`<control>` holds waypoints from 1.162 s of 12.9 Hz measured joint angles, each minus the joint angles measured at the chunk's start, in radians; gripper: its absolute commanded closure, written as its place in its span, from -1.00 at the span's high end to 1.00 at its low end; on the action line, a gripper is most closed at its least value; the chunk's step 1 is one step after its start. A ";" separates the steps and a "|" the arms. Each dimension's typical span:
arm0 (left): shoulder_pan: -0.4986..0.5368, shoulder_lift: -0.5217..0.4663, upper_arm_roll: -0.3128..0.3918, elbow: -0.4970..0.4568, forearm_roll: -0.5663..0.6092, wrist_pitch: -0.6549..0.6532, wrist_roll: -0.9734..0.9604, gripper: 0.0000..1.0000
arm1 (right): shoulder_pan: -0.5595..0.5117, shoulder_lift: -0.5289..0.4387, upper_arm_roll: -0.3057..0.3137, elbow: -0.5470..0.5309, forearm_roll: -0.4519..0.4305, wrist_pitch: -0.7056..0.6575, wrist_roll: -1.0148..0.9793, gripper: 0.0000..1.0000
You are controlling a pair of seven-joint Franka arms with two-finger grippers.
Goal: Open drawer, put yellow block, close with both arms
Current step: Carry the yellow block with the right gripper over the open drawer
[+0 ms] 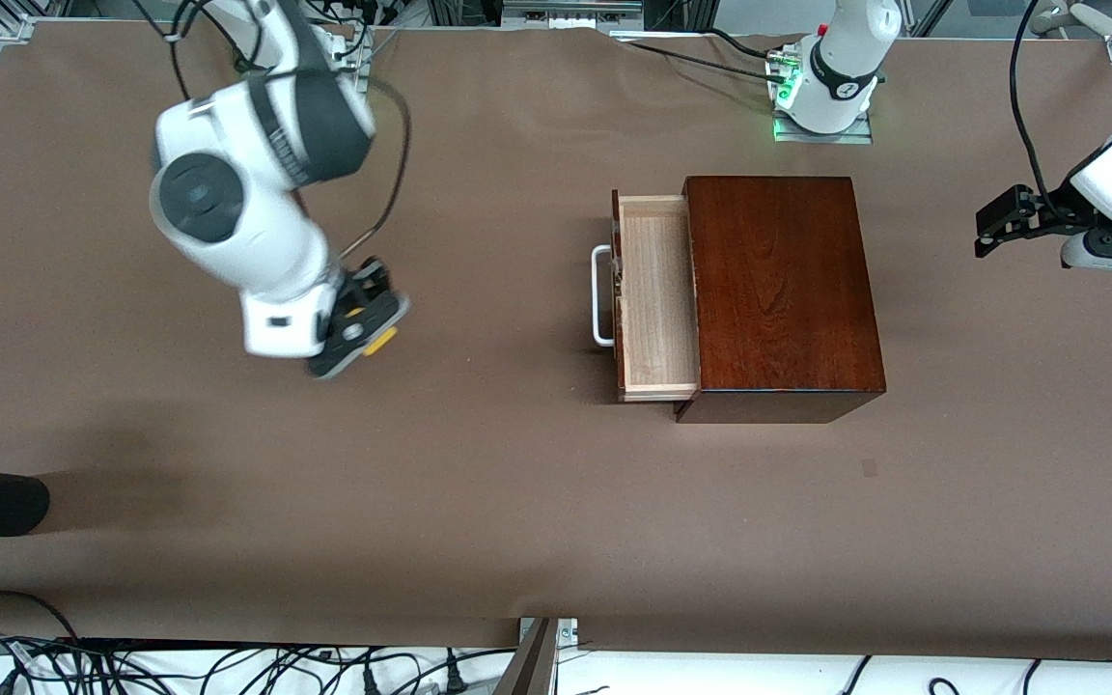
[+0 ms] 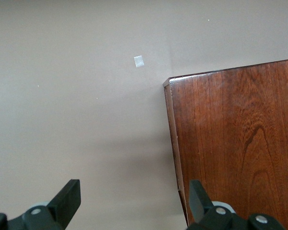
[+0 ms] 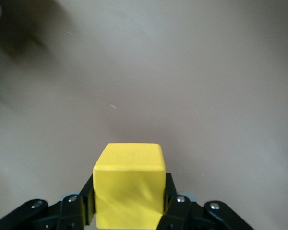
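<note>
Brown counter, mahogany box mid-counter. Right claw clamps yellow block above bare counter; open drawer lies toward right arm's end (long axis toward camera). Left claw waits, fingers spread.

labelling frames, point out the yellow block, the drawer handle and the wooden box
yellow block (image 3: pixel 129 189): right wrist view, front face
drawer handle (image 1: pixel 599 294): front view, long white bar
wooden box (image 1: pixel 778 280): front view, top panel
</note>
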 measured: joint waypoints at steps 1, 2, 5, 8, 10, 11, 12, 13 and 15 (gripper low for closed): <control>-0.001 0.000 0.000 0.000 0.000 0.000 0.000 1.00 | 0.055 0.002 0.001 0.024 -0.002 0.000 -0.008 -1.00; -0.001 0.000 0.000 0.000 0.000 -0.001 0.000 1.00 | 0.115 0.006 0.003 0.046 -0.013 0.000 -0.012 -1.00; -0.002 0.000 0.000 0.001 0.000 -0.002 0.000 1.00 | 0.309 0.058 0.006 0.137 -0.095 0.008 -0.013 -1.00; -0.003 0.000 0.000 0.001 0.000 -0.003 0.000 1.00 | 0.409 0.186 0.045 0.277 -0.112 0.010 -0.016 -1.00; -0.004 0.000 0.000 0.002 0.000 -0.007 0.000 1.00 | 0.428 0.287 0.091 0.362 -0.116 0.013 -0.020 -1.00; -0.004 0.000 0.000 0.002 0.000 -0.010 0.000 1.00 | 0.440 0.331 0.098 0.394 -0.118 0.014 -0.027 -1.00; -0.005 0.000 0.000 0.002 0.000 -0.011 0.000 1.00 | 0.456 0.368 0.099 0.423 -0.130 0.014 -0.035 -1.00; -0.005 0.000 0.000 0.002 0.000 -0.012 0.000 1.00 | 0.473 0.392 0.099 0.443 -0.147 0.014 -0.044 -1.00; -0.005 0.000 0.000 0.002 0.000 -0.012 0.000 1.00 | 0.492 0.408 0.099 0.461 -0.162 0.011 -0.078 -1.00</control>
